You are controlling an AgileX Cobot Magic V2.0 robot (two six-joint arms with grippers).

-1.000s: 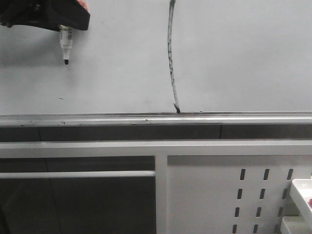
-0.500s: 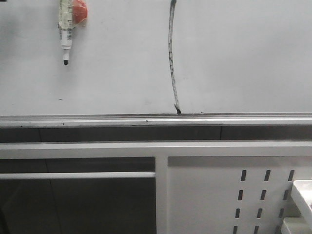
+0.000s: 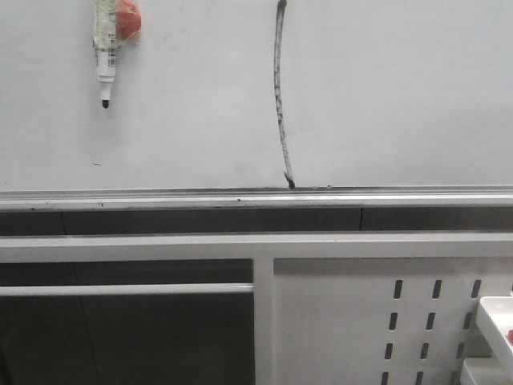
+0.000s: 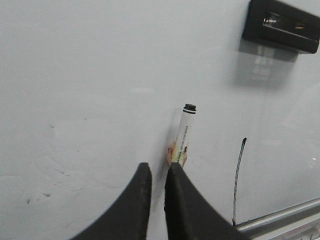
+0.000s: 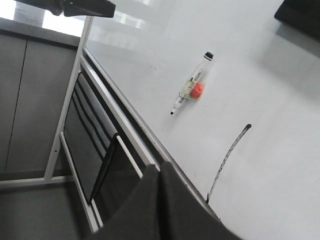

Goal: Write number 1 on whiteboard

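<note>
Front view: the large pale grey-white glossy whiteboard (image 3: 385, 88) fills the upper part of the scene, with a silver metal rail (image 3: 256, 198) along its lower edge; the number 1 (image 3: 280, 88), a long thin streaky black marker stroke, runs nearly vertical and slightly curved just right of the board's centre, its lower end touching the rail; a white-barrelled marker pen (image 3: 104, 52) with a black tip hangs tip-down on the board at upper left, well apart from the stroke, with a small orange-red piece (image 3: 128, 22) just beside its barrel; a tiny dark speck (image 3: 96, 164) sits on the board below the pen; beneath the rail stands a white metal frame with a perforated white panel (image 3: 433, 321) at lower right; neither gripper shows in this view.

Left wrist view: the left gripper (image 4: 157, 172), black and curved, points at the whiteboard (image 4: 90, 75); its fingers stand pressed nearly together with only a narrow slit between them and nothing held; the marker pen (image 4: 183, 135) lies on the board just beyond the fingertips, whether touching them cannot be told; the number 1 (image 4: 238, 175) lies beside the pen; a black rectangular block (image 4: 282, 25) sits on the board further off.

Right wrist view: the right gripper (image 5: 159, 172) shows dark fingers pressed together, empty; the whiteboard (image 5: 270, 165), the marker pen (image 5: 192, 82) and the number 1 (image 5: 227, 160) lie beyond it, pen and stroke apart.
</note>
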